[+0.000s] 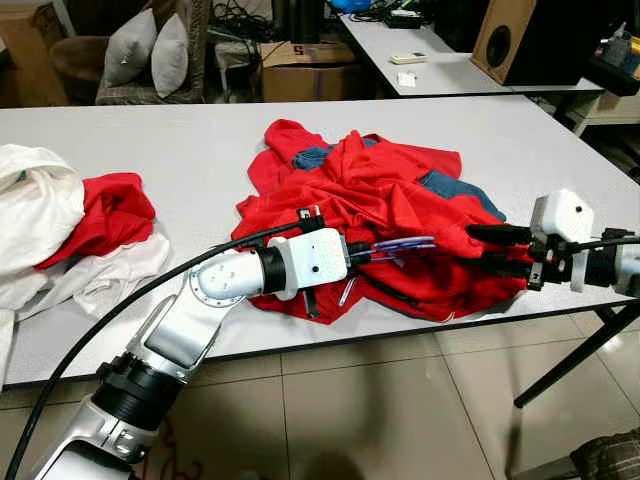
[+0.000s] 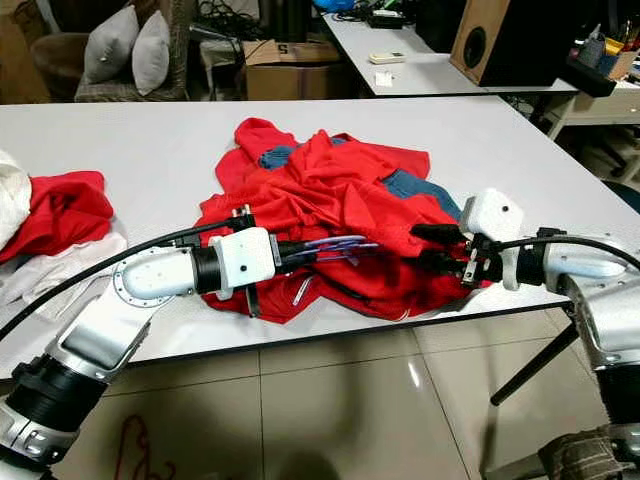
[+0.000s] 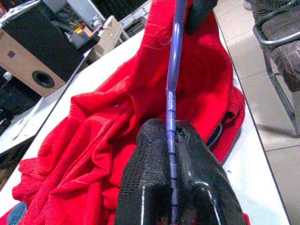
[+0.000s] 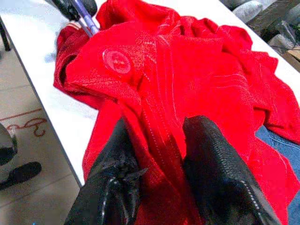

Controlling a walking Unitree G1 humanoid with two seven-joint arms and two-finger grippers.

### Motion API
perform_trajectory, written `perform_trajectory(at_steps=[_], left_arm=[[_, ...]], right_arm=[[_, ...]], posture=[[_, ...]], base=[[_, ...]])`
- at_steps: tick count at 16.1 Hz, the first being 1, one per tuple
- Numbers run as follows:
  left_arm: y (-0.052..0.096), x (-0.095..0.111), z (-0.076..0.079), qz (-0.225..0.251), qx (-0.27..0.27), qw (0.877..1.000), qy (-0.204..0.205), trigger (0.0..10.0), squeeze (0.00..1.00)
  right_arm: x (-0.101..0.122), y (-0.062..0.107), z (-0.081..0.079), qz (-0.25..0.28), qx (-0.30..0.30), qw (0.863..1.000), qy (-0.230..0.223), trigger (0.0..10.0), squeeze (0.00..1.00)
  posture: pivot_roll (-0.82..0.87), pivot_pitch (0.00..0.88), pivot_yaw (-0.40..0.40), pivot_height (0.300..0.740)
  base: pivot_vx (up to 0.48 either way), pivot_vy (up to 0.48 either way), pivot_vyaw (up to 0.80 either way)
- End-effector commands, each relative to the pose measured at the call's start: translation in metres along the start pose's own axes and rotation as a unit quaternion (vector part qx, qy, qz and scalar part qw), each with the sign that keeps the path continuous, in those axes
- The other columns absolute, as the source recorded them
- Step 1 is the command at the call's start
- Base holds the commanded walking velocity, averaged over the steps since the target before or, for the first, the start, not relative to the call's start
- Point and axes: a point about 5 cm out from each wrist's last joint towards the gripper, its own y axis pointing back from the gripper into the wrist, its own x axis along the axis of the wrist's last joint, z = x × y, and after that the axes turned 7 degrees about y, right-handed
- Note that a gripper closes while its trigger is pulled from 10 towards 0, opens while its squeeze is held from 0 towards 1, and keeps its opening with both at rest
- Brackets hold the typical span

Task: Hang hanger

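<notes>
Here the left tool [image 1: 372, 252] is clamped tight on a purple hanger [image 1: 405, 245], its two black fingers [image 3: 154, 173] pressed together with the thin plastic bar caught between them. The hanger points out from that grip toward the robot's right, lying low over a heap of red clothes [image 1: 370, 205] at the near edge of the white surface [image 1: 200, 140]. In the left wrist view the bar [image 3: 172, 61] runs straight away from the fingertips across the red cloth.

The right tool [image 1: 497, 250] comes in from the other side, its fingers apart and pushed into the red cloth at the heap's right end. In the right wrist view a fold of red cloth [image 4: 159, 140] lies between the two fingers [image 4: 215, 159], and whether they pinch it I cannot tell. A round red button [image 4: 117, 61] shows on the cloth ahead of them, and the hanger's far end [image 4: 86, 21] with the other tool's fingertip is near the top of the heap.

Blue denim [image 1: 455, 187] peeks out of the heap in two places. At the far left of the surface lies a second pile, white cloth [image 1: 35, 200] over a red piece [image 1: 115, 210]. Behind stand a second table [image 1: 450, 70], a wooden speaker [image 1: 500, 40], a cardboard box [image 1: 300, 65] and a chair with grey cushions [image 1: 150, 50]
</notes>
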Motion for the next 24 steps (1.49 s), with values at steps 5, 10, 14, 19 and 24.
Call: perform_trajectory(at_steps=[5, 10, 14, 19, 24], left_arm=[[0.001, 0.0, -0.004, -0.003, 0.006, 1.0, -0.019, 10.0, 0.0], [0.0, -0.008, 0.003, -0.024, -0.008, 0.999, -0.037, 10.0, 0.0], [0.0, -0.014, 0.005, -0.034, -0.009, 0.998, -0.045, 10.0, 0.0], [0.0, -0.012, 0.003, -0.031, 0.0, 0.998, -0.053, 10.0, 0.0], [0.003, -0.014, -0.004, -0.043, 0.019, 0.997, -0.06, 10.0, 0.0]], right_arm=[[0.014, 0.007, -0.008, 0.037, 0.04, 0.999, -0.001, 0.0, 0.0], [0.037, 0.012, 0.001, 0.128, 0.029, 0.99, -0.045, 0.0, 0.0], [0.032, 0.019, 0.006, 0.1, 0.021, 0.994, -0.041, 0.0, 0.0], [0.018, 0.005, 0.006, 0.031, -0.016, 0.999, -0.001, 10.0, 0.0], [0.026, 0.016, 0.007, 0.081, -0.013, 0.996, -0.02, 10.0, 1.0]], posture=[[-0.03, 0.01, -0.004, 0.74], [-0.03, 0.002, -0.007, 0.74], [-0.02, 0.0, -0.011, 0.74], [-0.02, 0.0, -0.005, 0.74], [-0.02, 0.009, -0.006, 0.74]], base=[[0.0, 0.0, 0.0], [0.0, 0.0, 0.0], [0.0, 0.0, 0.0], [0.0, 0.0, 0.0], [0.0, 0.0, 0.0]])
